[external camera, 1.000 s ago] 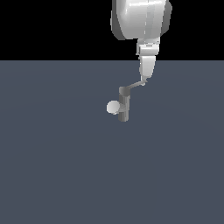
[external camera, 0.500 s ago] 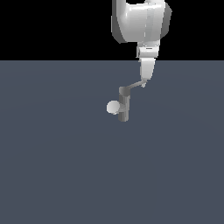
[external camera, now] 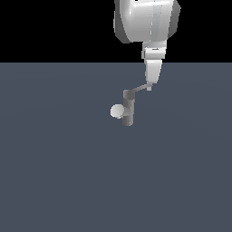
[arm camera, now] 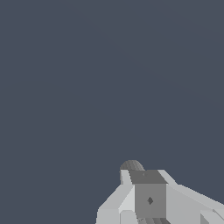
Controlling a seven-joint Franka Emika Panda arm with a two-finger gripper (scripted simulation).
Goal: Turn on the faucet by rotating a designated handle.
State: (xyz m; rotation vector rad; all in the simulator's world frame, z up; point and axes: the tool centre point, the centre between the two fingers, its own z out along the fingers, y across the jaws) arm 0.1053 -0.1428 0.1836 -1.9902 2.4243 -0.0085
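Observation:
The faucet [external camera: 128, 111] is a small dark grey upright post on the floor, with a pale ball [external camera: 117, 111] on its side toward the exterior view's left. The handle [external camera: 138, 89], a thin grey bar, slants up from the post's top toward the exterior view's right. My gripper [external camera: 150, 85] hangs straight down from above, its tip touching the bar's outer end. The fingers look shut, with no gap showing between them. In the wrist view the gripper [arm camera: 148, 179] fills the lower edge, and a dark rounded bit of the faucet [arm camera: 131, 165] peeks out just beyond it.
A flat, dark blue-grey floor [external camera: 68, 172] spreads all around the post. Nothing else stands on it in either view.
The arm's white body has shifted slightly toward the exterior view's right. The gripper tip stays at the handle's end, and the handle's slant looks the same.

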